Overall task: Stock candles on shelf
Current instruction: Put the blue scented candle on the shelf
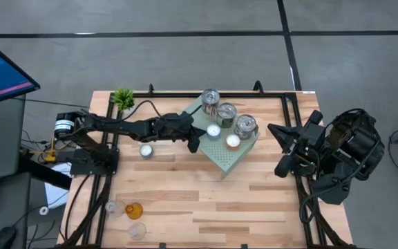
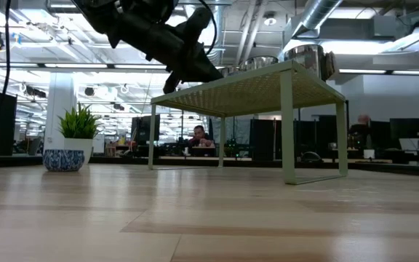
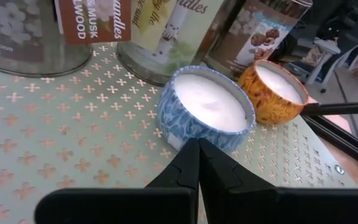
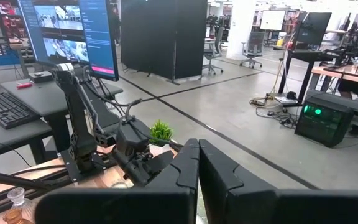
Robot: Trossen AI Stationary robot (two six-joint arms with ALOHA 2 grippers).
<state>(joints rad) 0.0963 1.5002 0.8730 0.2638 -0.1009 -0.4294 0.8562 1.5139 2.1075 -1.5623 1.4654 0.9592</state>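
1. Our left gripper hung at the near-left edge of the shelf, with its fingers pressed together and nothing between them.
2. In the left wrist view, its tips sat right beside a small blue patterned candle that stood on the shelf. We could not tell if they touched it.
3. An orange patterned candle stood just beside the blue one, and three shiny silver tins stood in a row behind them.
4. Our right gripper waited off to the right side of the table, pinched tight and empty.
5. More candles were not on the shelf yet. One white candle sat on the wooden table left of the shelf, under our left arm.
6. An amber glass holder and two clear glass holders sat near the front-left corner, well apart from the shelf.
7. We guessed the small tin candles were light and stiff, with smooth round sides that could slip. We thought it best to open wide and pinch them across the middle of the rim.
8. We guessed the glass ones could break, so they needed a soft squeeze and a slow set-down.
9. A little green plant stood at the back-left corner. It was not part of our job.
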